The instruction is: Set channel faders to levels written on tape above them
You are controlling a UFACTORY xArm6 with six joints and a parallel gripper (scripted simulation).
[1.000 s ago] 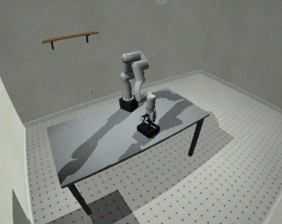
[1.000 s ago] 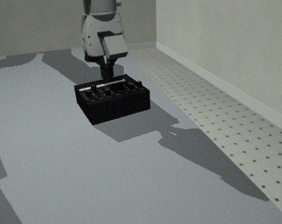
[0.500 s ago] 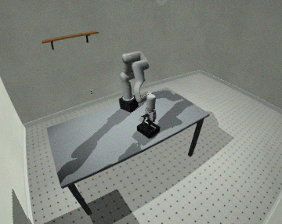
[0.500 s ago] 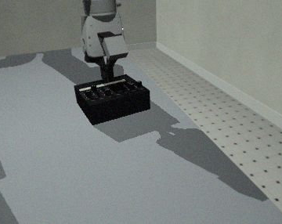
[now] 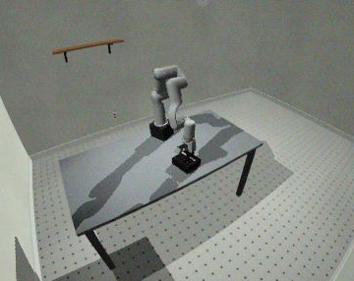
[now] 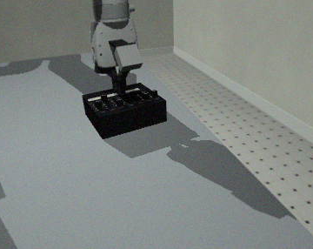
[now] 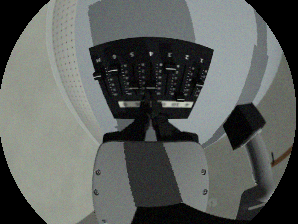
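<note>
The black lighting desk (image 6: 124, 110) stands on its feet on the grey table; it also shows in the top view (image 5: 186, 162) and the wrist view (image 7: 152, 78). Several fader slots run across its top, with a white tape strip (image 7: 154, 104) along the edge nearest my arm. My gripper (image 7: 150, 100) is shut with nothing between the fingers. Its tips are down at the tape edge, near the middle faders. In the exterior view the gripper (image 6: 120, 87) stands upright over the desk's back edge. The written levels and the cap lines are too small to read.
The arm's base (image 5: 161, 130) stands at the table's far edge behind the desk. The table's right edge (image 6: 217, 144) is close to the desk, with tiled floor beyond. A wooden shelf (image 5: 88, 47) hangs on the far wall.
</note>
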